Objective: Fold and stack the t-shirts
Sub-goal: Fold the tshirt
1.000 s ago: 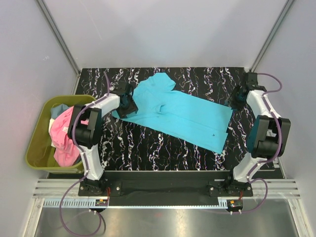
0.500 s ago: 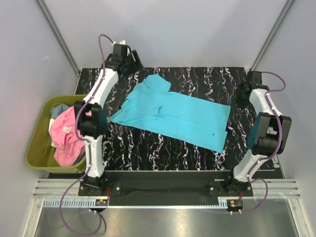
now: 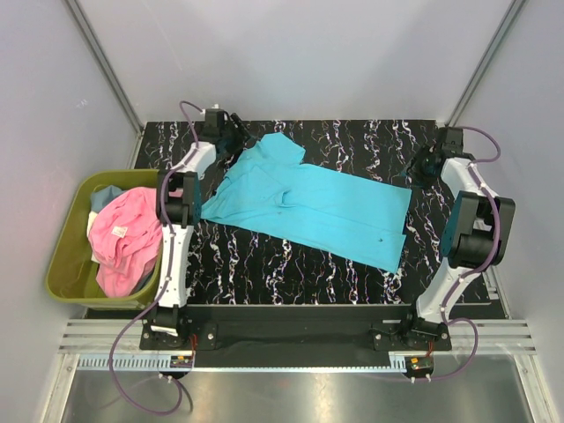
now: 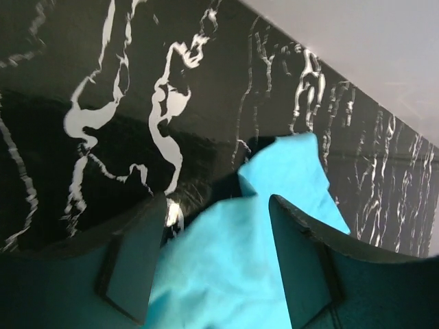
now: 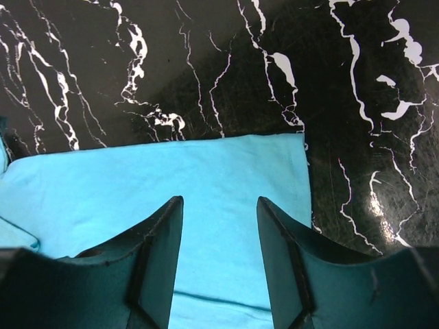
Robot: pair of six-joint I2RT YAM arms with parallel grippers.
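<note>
- The turquoise t-shirt (image 3: 326,211) was spread flat on the black marbled bench (image 3: 352,141). Its long axis slanted from the sleeve end at far left to the hem at near right.
- The left jaws were seen at the shirt's far-left sleeve corner. They were parted fairly wide, with a rise of turquoise cloth lying between the two fingers (image 4: 134,260) but not pinched.
- The right jaws were poised over the shirt's far-right hem corner (image 5: 298,140), also parted, with nothing gripped. The corner lay just ahead of them and to their right.
- One arm was therefore placed at each end of the shirt's far edge. The coming move was judged to depend on both jaws being closed on those two corners.
- A pink t-shirt (image 3: 123,238) was heaped with others in the olive bin (image 3: 66,256), left of the turquoise shirt and apart from it.
</note>
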